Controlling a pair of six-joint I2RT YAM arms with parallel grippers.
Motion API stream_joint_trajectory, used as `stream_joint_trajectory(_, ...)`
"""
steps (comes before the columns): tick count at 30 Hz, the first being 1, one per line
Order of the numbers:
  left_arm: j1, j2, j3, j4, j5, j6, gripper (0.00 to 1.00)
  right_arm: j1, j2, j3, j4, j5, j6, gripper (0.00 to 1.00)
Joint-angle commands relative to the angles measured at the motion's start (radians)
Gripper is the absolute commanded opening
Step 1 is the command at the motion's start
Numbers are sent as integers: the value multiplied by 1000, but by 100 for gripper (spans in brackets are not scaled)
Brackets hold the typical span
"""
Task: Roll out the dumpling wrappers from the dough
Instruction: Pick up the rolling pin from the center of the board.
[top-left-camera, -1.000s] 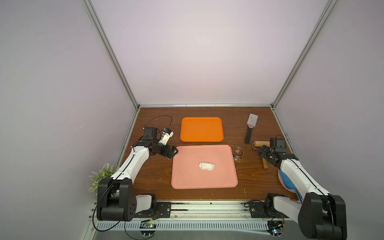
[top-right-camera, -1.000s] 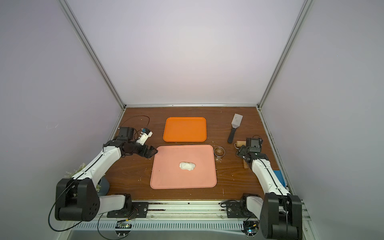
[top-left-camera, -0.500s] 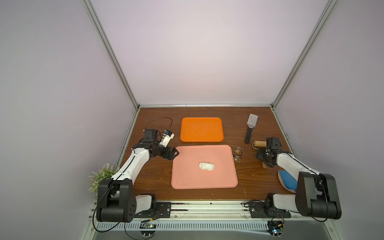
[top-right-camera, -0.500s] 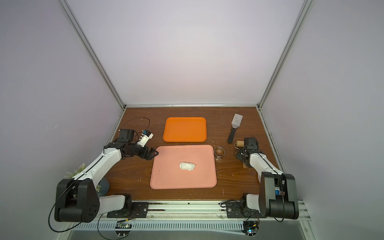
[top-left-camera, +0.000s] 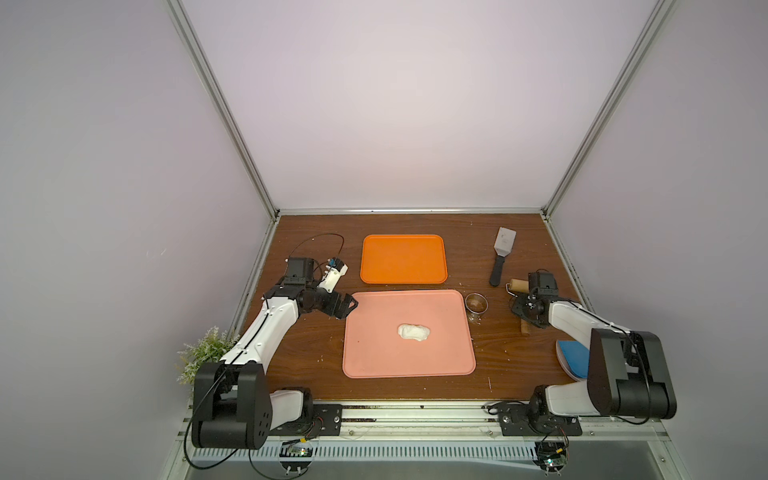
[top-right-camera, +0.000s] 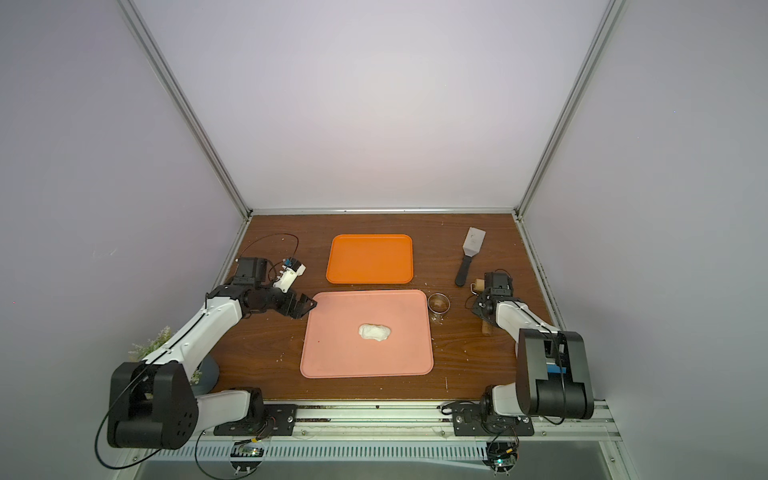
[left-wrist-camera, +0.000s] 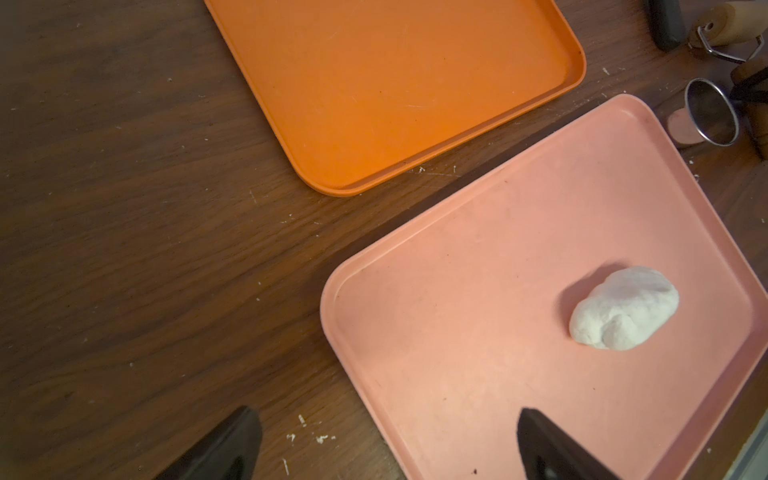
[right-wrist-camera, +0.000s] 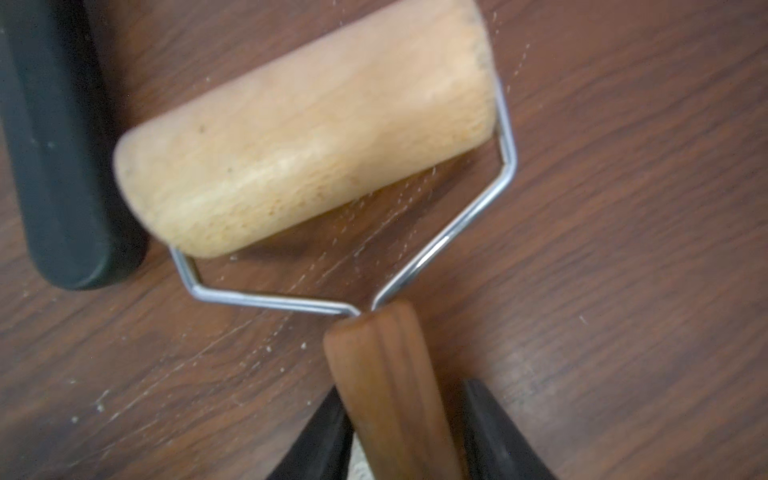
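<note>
Straddling the roller handle (right-wrist-camera: 386, 374) at 3 o'clock on the table (top-left-camera: 316, 345), half-shut but not yet clamped, the right gripper (right-wrist-camera: 403, 399) is risking a skewed pinch kicking it away, while the left gripper (left-wrist-camera: 386, 415) is hanging wide open and empty and the dough (left-wrist-camera: 623, 307) is sitting mid pink tray (left-wrist-camera: 436, 353), wrappers unmade.

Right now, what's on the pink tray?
One unrolled lump of white dough sits near the middle of the pink tray; no flat discs yet. The rest is bare. What lies beneath the lump is covered.
</note>
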Motion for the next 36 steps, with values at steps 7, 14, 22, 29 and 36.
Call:
stream_joint_trajectory(7, -5, -12, 2, 0, 2, 4, 100, 6, -46, -35, -24, -49, -36, 19)
stream_joint_trajectory(14, -5, 5, 0, 0, -8, 3, 100, 7, -75, -32, -19, -66, -52, 0)
stream_joint_trajectory(22, -5, 0, -2, 1, -13, 5, 100, 9, -207, -44, -11, -59, -36, 0)
stream_joint_trajectory(29, -5, 2, -3, 3, -17, 2, 100, 10, -341, -81, 2, -27, -26, 0)
stream_joint_trajectory(36, -5, 0, -4, 6, -18, -2, 100, 12, -453, -113, 33, -48, -40, 0)
